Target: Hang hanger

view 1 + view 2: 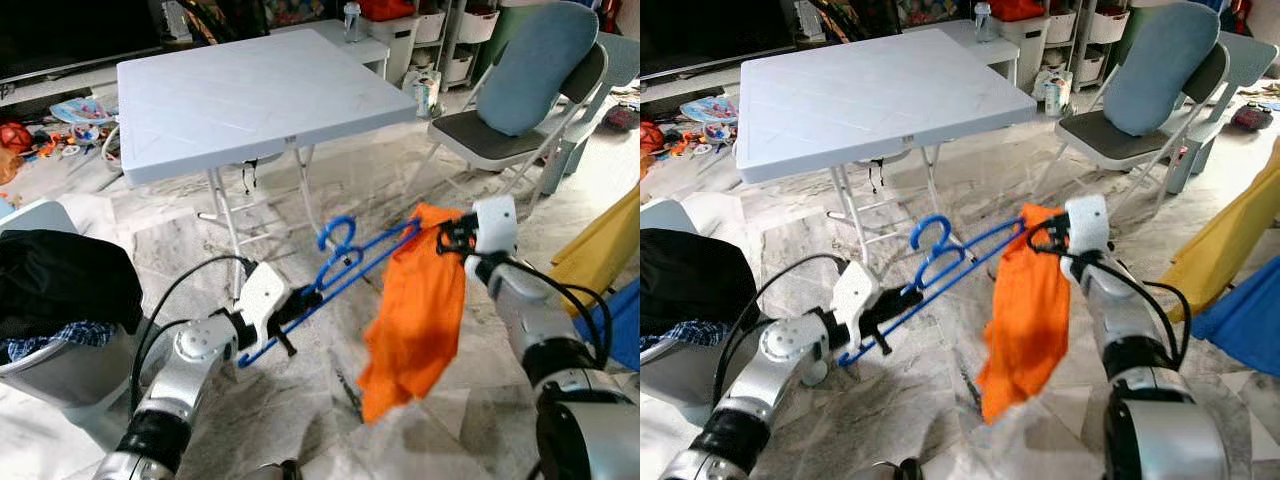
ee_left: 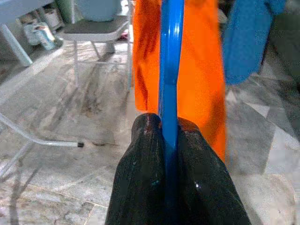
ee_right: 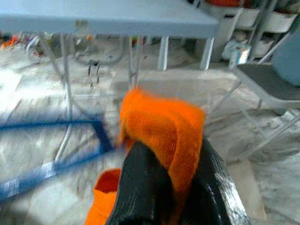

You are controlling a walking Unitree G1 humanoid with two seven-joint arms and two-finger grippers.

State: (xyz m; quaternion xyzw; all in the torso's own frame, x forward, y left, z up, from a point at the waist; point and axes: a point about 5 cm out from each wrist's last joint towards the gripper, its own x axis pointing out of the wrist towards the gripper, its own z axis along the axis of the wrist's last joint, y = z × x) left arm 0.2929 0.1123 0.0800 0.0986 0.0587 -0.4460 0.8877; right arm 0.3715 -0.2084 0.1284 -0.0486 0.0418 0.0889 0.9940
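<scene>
Blue plastic is what my left gripper [image 1: 290, 305] squeezes tight: the sloping upper arm of the hanger [image 1: 335, 272], held out in the air in front of me with its hook [image 1: 340, 236] up. My right gripper [image 1: 447, 238] pinches the top of an orange cloth [image 1: 415, 310] at the hanger's far tip. To do this well, I think I must pull the cloth over that tip slowly and keep the hanger still. On my left sits a basket [image 1: 60, 365] of dark clothes. Ahead stands a white folding table [image 1: 250, 95], and its legs are near the hook. On my right is a grey chair [image 1: 520, 130].
</scene>
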